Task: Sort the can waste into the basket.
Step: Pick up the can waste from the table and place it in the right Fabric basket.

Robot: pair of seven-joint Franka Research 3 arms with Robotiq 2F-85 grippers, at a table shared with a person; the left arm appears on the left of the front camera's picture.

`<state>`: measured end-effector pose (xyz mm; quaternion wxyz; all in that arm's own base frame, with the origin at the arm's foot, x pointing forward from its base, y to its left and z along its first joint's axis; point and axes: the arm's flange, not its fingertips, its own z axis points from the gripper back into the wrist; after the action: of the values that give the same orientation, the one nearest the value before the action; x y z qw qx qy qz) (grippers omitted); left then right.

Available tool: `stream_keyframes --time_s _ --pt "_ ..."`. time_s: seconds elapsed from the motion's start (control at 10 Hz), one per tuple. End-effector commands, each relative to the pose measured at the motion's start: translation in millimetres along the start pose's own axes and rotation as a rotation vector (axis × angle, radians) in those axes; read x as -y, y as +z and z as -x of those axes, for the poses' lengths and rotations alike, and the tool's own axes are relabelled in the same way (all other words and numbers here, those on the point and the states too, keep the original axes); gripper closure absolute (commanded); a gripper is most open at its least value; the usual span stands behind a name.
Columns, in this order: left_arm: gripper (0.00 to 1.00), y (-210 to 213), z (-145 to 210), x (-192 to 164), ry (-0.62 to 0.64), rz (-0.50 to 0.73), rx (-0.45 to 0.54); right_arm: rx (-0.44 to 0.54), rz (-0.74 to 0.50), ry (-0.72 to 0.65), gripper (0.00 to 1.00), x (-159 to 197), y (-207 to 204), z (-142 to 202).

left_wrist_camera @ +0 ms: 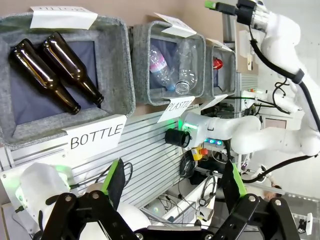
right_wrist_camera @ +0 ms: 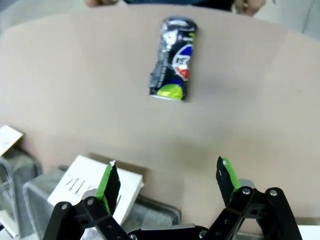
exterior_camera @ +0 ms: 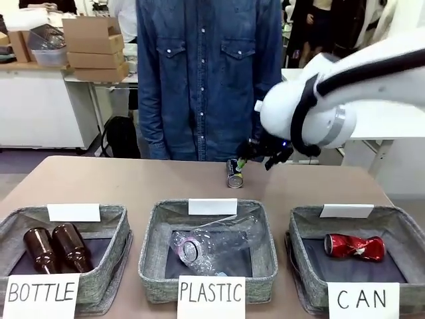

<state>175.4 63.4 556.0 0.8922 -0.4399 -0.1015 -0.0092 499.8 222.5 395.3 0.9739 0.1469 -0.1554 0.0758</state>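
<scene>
Right gripper point(right_wrist_camera: 167, 180) is hovering spread wide above the dark can point(right_wrist_camera: 173, 60); the front view is showing the red can point(exterior_camera: 354, 246) lying in the basket point(exterior_camera: 302, 222). Left gripper point(left_wrist_camera: 172, 187) is gaping.

We see two brown bottles point(exterior_camera: 56, 248) in the BOTTLE basket point(exterior_camera: 113, 266), clear plastic bottles point(exterior_camera: 212, 246) in the PLASTIC basket point(exterior_camera: 149, 262), cardboard boxes point(exterior_camera: 93, 46) behind the tan desk point(exterior_camera: 119, 183).

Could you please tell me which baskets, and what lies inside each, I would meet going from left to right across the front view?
BOTTLE basket with two brown bottles → PLASTIC basket with clear plastic bottles → CAN basket with the crushed red can.
</scene>
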Motion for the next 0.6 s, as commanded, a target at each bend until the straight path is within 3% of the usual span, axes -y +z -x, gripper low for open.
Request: stream_keyframes --time_s 0.0,0.5 --pt "0.00 0 0 2 0.009 0.006 0.000 -0.059 0.080 -0.031 0.00 -23 -12 -28" --pt "0.00 0 0 2 0.009 0.006 0.000 -0.112 0.198 -0.067 0.00 -39 -80 -63"
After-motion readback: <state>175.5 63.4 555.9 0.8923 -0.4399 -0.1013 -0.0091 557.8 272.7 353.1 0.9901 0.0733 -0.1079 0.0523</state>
